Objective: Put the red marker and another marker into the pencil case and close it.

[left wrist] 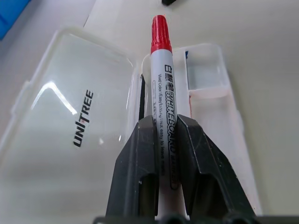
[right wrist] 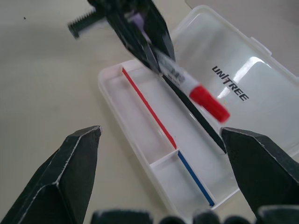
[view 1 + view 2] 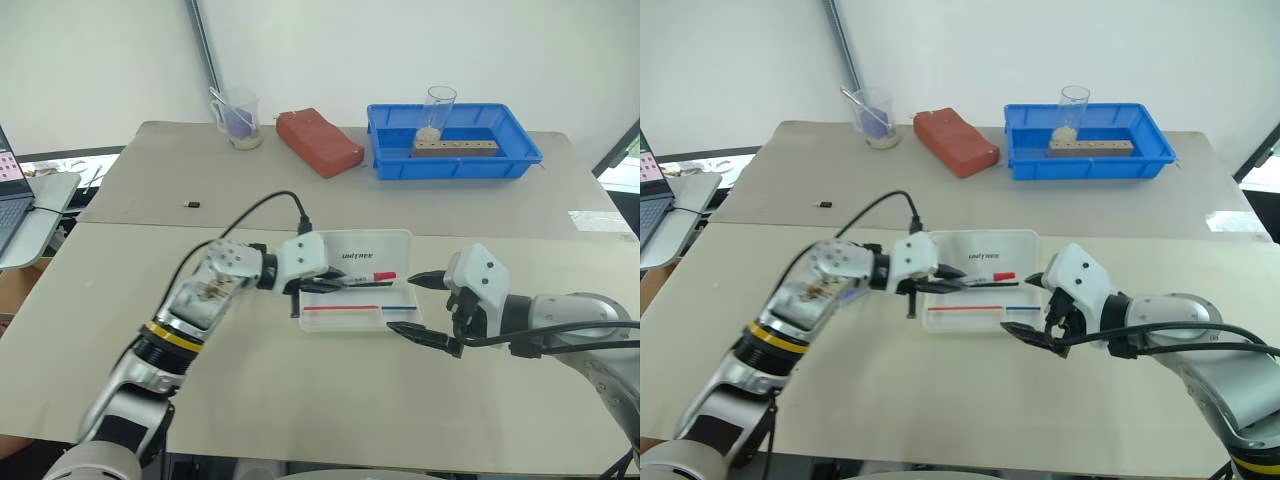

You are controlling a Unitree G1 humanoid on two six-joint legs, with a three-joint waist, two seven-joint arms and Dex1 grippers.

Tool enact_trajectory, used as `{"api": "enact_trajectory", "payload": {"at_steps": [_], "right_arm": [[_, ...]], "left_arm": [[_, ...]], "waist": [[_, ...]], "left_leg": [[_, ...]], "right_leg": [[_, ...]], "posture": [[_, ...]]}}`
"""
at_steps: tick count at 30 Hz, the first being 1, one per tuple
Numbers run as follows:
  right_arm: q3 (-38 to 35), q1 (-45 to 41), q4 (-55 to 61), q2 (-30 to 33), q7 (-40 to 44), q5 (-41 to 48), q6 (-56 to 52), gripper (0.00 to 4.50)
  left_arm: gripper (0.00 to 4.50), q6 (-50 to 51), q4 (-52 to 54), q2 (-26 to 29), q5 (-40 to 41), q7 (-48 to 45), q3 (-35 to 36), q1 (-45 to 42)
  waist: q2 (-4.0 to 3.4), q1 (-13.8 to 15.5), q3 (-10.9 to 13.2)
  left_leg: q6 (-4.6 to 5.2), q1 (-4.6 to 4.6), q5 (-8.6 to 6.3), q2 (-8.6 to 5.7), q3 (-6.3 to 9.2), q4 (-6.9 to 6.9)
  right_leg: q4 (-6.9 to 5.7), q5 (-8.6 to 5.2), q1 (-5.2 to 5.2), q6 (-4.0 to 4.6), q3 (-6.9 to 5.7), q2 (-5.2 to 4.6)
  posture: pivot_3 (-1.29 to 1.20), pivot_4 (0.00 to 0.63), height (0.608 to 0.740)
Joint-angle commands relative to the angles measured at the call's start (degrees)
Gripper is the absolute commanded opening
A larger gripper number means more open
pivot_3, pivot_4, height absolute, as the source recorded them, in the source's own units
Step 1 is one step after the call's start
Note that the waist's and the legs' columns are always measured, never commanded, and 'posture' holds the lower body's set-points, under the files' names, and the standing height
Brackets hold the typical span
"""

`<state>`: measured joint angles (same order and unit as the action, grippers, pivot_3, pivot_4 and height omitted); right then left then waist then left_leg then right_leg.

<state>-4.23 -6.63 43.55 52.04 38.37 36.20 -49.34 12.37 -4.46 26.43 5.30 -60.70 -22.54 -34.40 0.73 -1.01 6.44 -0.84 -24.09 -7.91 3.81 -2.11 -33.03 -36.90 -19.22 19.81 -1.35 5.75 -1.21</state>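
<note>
The pencil case (image 3: 372, 251) lies open on the table in front of me, its lid marked UNITREE flat behind the tray (image 2: 140, 112), which has a red and a blue stripe. My left gripper (image 3: 340, 284) is shut on the red marker (image 1: 161, 79). It holds the marker level just above the tray, red cap (image 3: 385, 276) pointing right. My right gripper (image 3: 402, 302) stands open at the case's right end, nothing between its fingers. A purple marker-like thing (image 3: 238, 120) stands in a clear beaker at the back left.
A blue bin (image 3: 380, 140) at the back right holds a glass (image 3: 437, 110) and a wooden block. A red brick-shaped block (image 3: 320, 142) lies to its left. A small black piece (image 3: 193, 205) rests on the left table. A laptop (image 3: 10, 195) sits past the left edge.
</note>
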Motion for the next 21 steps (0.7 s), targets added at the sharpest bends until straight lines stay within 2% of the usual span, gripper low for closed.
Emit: {"api": "enact_trajectory", "payload": {"at_steps": [1, 2, 4, 5, 10, 11, 16, 21], "right_arm": [[-2.2, 0.8, 3.3, -1.8, -3.7, 0.4, -1.1, 4.5], [-2.1, 1.0, 3.7, -2.3, -4.5, 0.3, -1.4, 4.5], [-1.5, 1.2, 3.9, -2.6, -5.6, -0.7, -1.5, 4.5], [-1.5, 1.1, 3.6, -2.7, -6.1, -0.9, -1.6, 4.5], [-1.4, -1.5, 2.0, -3.8, -7.1, -0.1, -2.1, 4.5], [-1.0, -2.1, 1.8, -4.0, -6.8, 0.1, -2.1, 4.5], [1.1, -5.4, 0.6, -5.0, -5.1, 1.2, -1.9, 4.5], [5.7, -16.3, -3.1, -10.4, -3.4, 5.5, -4.3, 4.5]], "left_arm": [[0.15, -3.6, -3.0, -1.4, -2.5, 0.8, -0.4, -2.8], [0.15, -3.8, -3.5, -1.6, -2.8, 0.4, -0.6, -3.0], [1.25, -5.1, -4.1, -1.9, -3.3, 0.2, -0.7, -2.9], [1.53, -4.9, -3.8, -2.0, -3.0, -0.2, -0.4, -2.8], [3.98, -1.9, 1.5, -1.2, 0.1, -1.6, 2.3, -1.5], [4.31, -0.9, 2.8, -0.7, 0.8, -1.2, 3.6, -1.4], [4.42, 5.6, 5.4, 3.0, 3.9, 1.7, 11.3, -1.6], [4.42, 7.6, 4.2, 10.8, 3.7, 5.4, 19.9, 6.7]], "waist": [[0.0, 0.2, 0.0], [-0.02, 0.2, 0.0], [-0.01, 0.3, 0.0], [-0.01, 0.3, 0.0], [-0.03, 0.2, 0.0], [-0.03, 0.2, 0.0], [-0.07, -0.1, 0.0], [-0.14, -1.2, -0.1]], "left_leg": [[0.0, -0.03, 0.0, -0.03, 0.0, 0.0], [0.0, -0.07, 0.0, -0.04, 0.0, -0.02], [0.0, -0.1, 0.0, -0.06, 0.0, -0.06], [0.0, -0.1, 0.0, -0.09, 0.0, -0.08], [0.0, -0.1, 0.0, -0.08, 0.01, -0.08], [0.0, -0.09, 0.0, -0.07, 0.01, -0.08], [0.0, -0.07, 0.0, -0.04, 0.03, -0.07], [0.01, 0.09, 0.0, 0.02, 0.03, 0.06]], "right_leg": [[0.01, 0.0, 0.0, 0.0, 0.0, -0.01], [0.01, 0.0, 0.04, 0.0, 0.0, -0.02], [0.01, 0.0, 0.04, 0.0, 0.0, -0.04], [0.01, 0.0, 0.03, 0.0, 0.0, -0.06], [0.0, 0.0, 0.02, -0.01, -0.02, -0.06], [0.0, 0.0, 0.02, -0.01, -0.02, -0.05], [-0.02, -0.08, 0.02, -0.15, -0.02, -0.02], [-0.08, -0.12, 0.02, -0.21, 0.02, 0.0]], "posture": [[0.0, 0.15, 0.74], [0.0, 0.15, 0.74], [0.0, 0.15, 0.74], [0.0, 0.15, 0.74], [0.0, 0.15, 0.74], [0.0, 0.15, 0.74], [0.0, 0.15, 0.74], [0.0, 0.15, 0.74]]}}
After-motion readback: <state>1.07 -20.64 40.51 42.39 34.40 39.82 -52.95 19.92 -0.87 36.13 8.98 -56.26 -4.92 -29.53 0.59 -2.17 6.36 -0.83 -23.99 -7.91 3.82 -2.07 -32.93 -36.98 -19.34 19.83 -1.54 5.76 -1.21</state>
